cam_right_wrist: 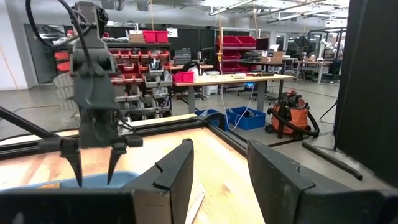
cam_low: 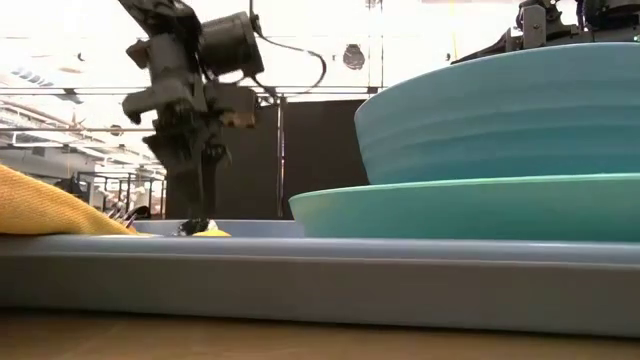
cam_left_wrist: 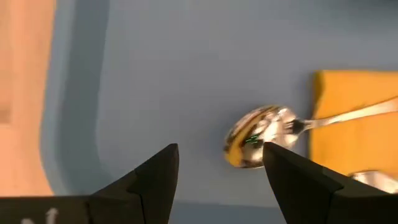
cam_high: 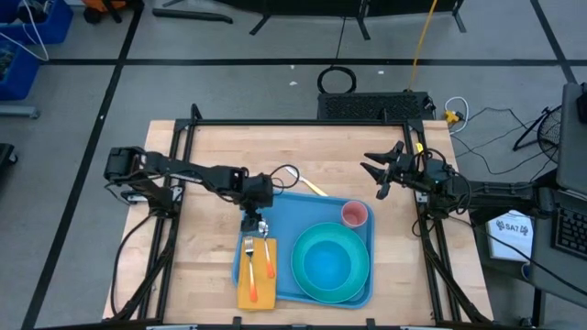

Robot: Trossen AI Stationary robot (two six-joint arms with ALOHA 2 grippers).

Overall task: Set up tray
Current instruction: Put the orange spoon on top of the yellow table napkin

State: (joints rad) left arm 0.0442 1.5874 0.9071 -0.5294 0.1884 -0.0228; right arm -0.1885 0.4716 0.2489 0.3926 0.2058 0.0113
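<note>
Counter: a pale wooden counter (cam_high: 211,266) inside a black metal frame, bare wood around the things on it.
Tray: the large flat blue plastic rectangular tray (cam_high: 286,215) with rounded corners and a raised rim lies on the near middle part of the counter; in the low view its rim (cam_low: 320,280) runs across the whole width.
On the tray: a round turquoise plate (cam_high: 332,266) with a turquoise bowl (cam_low: 500,120) on it, and a small pink cup (cam_high: 354,214) at the far right corner.
Napkin: a yellow-orange folded napkin (cam_high: 257,275) lies along the tray's left side, carrying an orange-handled fork (cam_high: 249,261) and an orange-handled spoon (cam_high: 267,252).
Left pincer: the left pincer (cam_high: 252,223) points down over the tray's far left corner, fingers apart and holding nothing; the shiny spoon bowl (cam_left_wrist: 258,134) lies just beside one fingertip.
Right pincer: the right pincer (cam_high: 381,172) waits above bare wood beyond the tray's far right corner, fingers spread, empty.
Floor: grey, crossed by dark lines, with cables right of the counter.
Room: a workshop with shelves of red bins (cam_right_wrist: 146,59) and a workbench (cam_right_wrist: 236,79).
</note>
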